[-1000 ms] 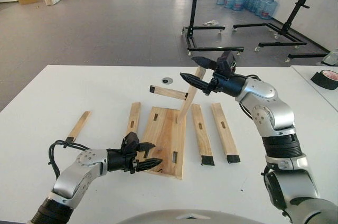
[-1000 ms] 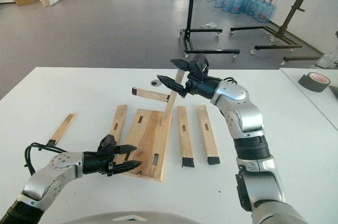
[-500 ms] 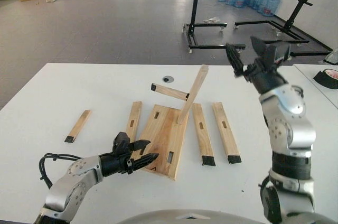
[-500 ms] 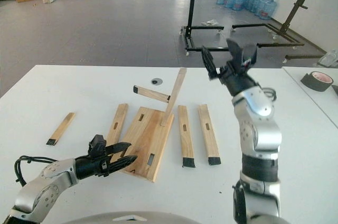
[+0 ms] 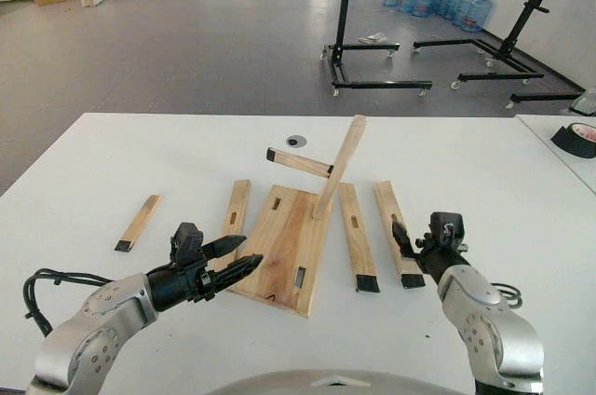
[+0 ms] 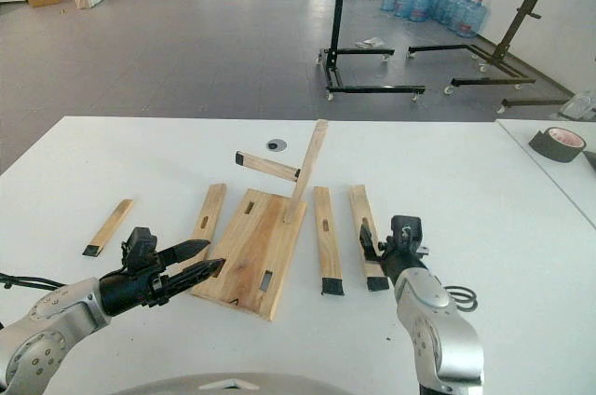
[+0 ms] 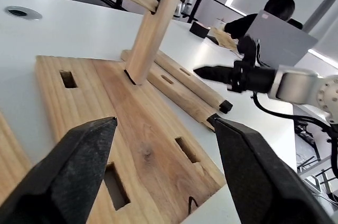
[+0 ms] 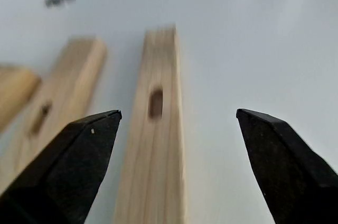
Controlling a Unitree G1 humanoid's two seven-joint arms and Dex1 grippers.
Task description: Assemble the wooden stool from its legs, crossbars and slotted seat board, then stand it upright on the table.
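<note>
Starting at the robot's left, a short crossbar [image 5: 138,222] lies flat on the white table [image 5: 74,171], well apart from the other parts. Next comes the left gripper [image 7: 162,120], its fingers spread wide and holding nothing, the tips over the near left part of the slotted seat board [image 5: 284,251]. A loose leg [image 5: 236,211] lies flat just beside the board's left edge. The board itself lies flat in the middle of the table. A standing leg [image 5: 341,162] rises from a slot near its far right corner, tilted to the right, and a second crossbar [image 5: 298,162] juts from that leg toward the left, clear of the tabletop. Right of the board, an inner leg [image 5: 355,244] and an outer leg [image 5: 395,227] lie side by side. The right gripper [image 8: 178,113] sits low at the outer leg's middle, fingers wide apart on either side of it, gripping nothing. Far to the right lies a roll of tape [image 5: 575,139].
</note>
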